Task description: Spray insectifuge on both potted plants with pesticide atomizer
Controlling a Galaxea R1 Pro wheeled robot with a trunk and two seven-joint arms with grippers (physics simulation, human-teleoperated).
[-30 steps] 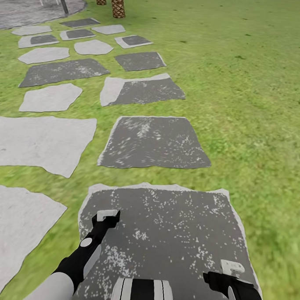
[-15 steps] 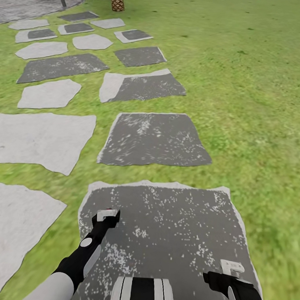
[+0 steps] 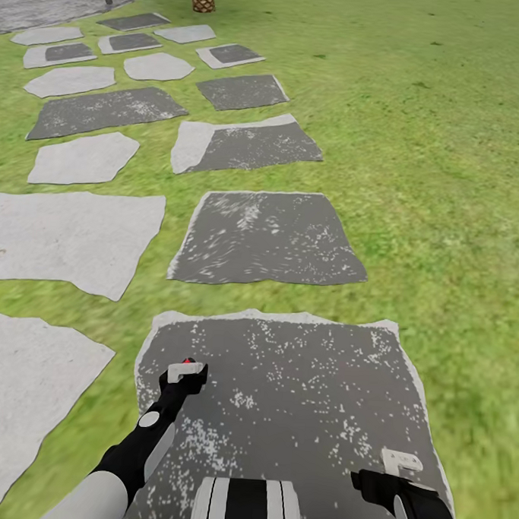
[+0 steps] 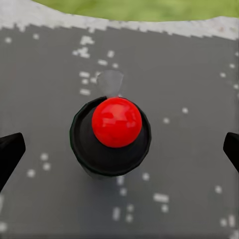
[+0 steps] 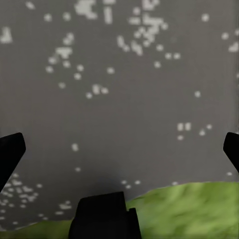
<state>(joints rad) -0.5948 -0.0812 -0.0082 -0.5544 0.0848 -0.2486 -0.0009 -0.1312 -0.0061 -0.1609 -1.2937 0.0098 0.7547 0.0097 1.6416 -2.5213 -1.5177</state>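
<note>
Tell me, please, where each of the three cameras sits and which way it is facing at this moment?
Head view: on the robot's head, facing forward and down a stone slab path across the lawn; both arms, left gripper and right gripper show.
Left wrist view: along its dark fingertips at a black, red-topped object over the slab.
Right wrist view: along its fingertips down at the slab and grass edge.
Shared: the speckled dark slab beneath both grippers.
</note>
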